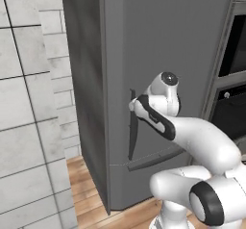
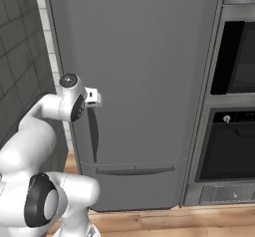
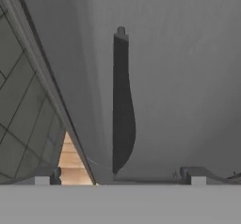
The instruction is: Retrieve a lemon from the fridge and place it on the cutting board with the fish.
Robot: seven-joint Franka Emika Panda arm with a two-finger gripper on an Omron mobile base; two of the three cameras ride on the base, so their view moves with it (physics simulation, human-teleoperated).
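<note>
You've got nothing to read here. The fridge (image 2: 139,71) door is plain grey, no label or brand.

fridge (image 2: 149,71) top (past frame edge)

The arm (image 1: 202,141) was glossy white, built of rounded, bulbous segments. Black bands ringed its joints, and a dark round cap with a grey centre topped one joint. Its hand (image 2: 92,97) was a small, boxy white block.

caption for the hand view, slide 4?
Open claw facing the closed fridge, lined up on its dark vertical door handle.
</note>
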